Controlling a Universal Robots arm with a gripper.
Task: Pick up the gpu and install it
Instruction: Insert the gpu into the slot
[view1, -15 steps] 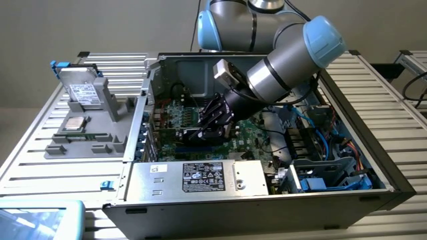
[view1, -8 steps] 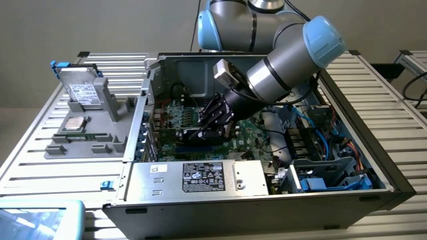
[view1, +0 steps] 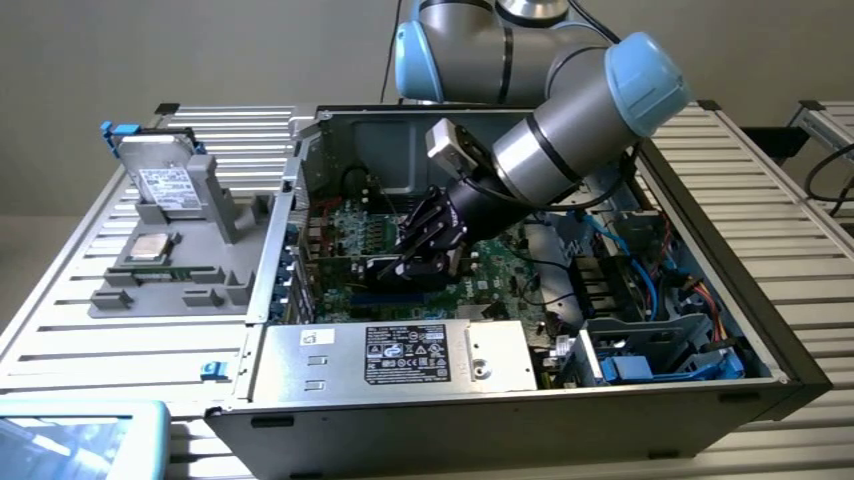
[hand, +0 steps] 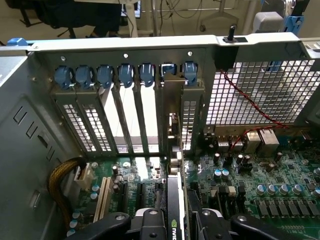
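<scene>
My gripper (view1: 424, 250) reaches down inside the open computer case (view1: 747, 300), over the green motherboard (view1: 507, 260). It is shut on the gpu (view1: 400, 272), a dark card standing on edge just above the board. In the wrist view the gpu (hand: 175, 197) runs edge-on between my two black fingers (hand: 150, 222), with a green logo on its top edge. Its silver bracket (hand: 172, 115) stands upright against the slotted rear wall (hand: 130, 45) of the case, in line with one of the open slots. My gripper (hand: 176, 222) holds the card from above.
A row of blue slot latches (hand: 125, 75) lines the rear wall. A yellow cable bundle (hand: 60, 185) and a red wire (hand: 250, 105) lie nearby. The power supply (view1: 400, 355) sits at the case rear. A grey fixture (view1: 174, 270) outside holds a hard drive (view1: 167, 185).
</scene>
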